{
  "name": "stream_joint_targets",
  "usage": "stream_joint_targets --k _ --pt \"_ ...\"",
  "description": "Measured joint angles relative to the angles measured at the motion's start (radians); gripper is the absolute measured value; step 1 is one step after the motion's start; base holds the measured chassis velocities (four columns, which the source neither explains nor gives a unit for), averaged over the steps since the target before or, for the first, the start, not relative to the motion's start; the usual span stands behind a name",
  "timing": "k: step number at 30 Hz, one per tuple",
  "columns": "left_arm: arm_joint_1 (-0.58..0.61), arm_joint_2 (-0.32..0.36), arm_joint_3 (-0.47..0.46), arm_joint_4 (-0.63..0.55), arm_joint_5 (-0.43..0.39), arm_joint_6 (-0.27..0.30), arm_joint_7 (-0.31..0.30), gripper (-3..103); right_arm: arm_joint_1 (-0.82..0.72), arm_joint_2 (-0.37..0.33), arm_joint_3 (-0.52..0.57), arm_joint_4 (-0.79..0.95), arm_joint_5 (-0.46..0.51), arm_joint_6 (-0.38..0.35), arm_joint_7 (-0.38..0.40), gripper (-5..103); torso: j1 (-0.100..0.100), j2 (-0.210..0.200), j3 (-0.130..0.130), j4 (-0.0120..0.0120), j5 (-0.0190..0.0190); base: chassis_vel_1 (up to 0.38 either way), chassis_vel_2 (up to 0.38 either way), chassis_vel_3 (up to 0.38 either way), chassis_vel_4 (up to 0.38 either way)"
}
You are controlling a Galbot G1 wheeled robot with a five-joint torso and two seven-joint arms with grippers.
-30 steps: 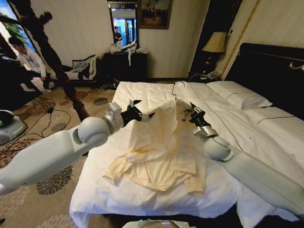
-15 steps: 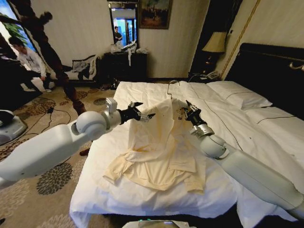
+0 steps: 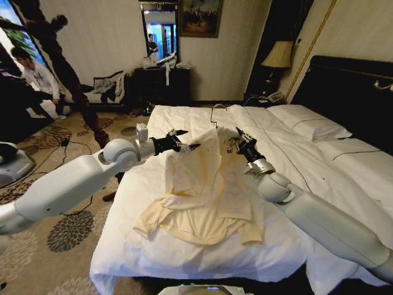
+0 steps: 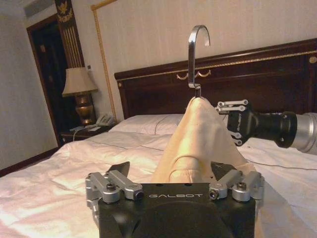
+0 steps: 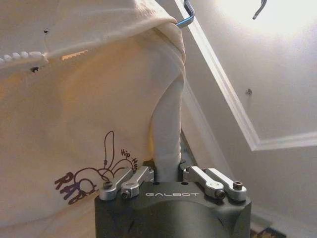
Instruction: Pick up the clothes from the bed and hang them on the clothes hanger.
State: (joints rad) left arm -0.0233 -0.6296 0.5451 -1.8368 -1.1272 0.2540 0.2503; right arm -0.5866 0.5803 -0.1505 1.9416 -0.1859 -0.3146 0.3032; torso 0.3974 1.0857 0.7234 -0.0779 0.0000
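A: Where's the cream top (image 3: pixel 202 190)?
B: Its upper part is lifted between the arms and draped over the hanger, whose silver hook (image 4: pixel 197 54) pokes out above; the hem lies on the bed (image 3: pixel 184 258). The left pincer (image 3: pixel 184 147) is still open and the right pincer (image 3: pixel 236 142) clamps a fold.
A: Risks?
B: I'd say uneven pulling could tilt the hanger or slide a shoulder off.
A: Containers?
B: None visible.

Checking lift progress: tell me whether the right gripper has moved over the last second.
Yes. The right gripper has gone up and to the left.
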Motion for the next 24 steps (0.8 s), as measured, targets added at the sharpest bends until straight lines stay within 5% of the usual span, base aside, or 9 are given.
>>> stream_joint_targets --k 7,19,24 --pt "-0.03 0.016 0.033 -0.009 -0.002 0.024 0.012 74 0.011 0.006 -0.006 -0.01 -0.074 0.03 -0.024 19 0.0 0.0 0.0 0.0001 0.0 0.0 0.0 0.0 0.0" --pt "-0.116 0.011 0.143 -0.012 -0.009 0.05 0.02 60 0.006 0.006 -0.012 -0.008 -0.099 0.044 -0.035 19 0.0 0.0 0.0 0.0 0.0001 0.0 0.0 0.0 0.0" --pt "-0.131 0.004 0.155 -0.027 -0.046 0.082 -0.009 43 0.01 0.004 -0.011 -0.006 -0.1 0.048 -0.035 19 0.0 0.0 0.0 -0.0001 0.0001 0.0 0.0 0.0 0.0"
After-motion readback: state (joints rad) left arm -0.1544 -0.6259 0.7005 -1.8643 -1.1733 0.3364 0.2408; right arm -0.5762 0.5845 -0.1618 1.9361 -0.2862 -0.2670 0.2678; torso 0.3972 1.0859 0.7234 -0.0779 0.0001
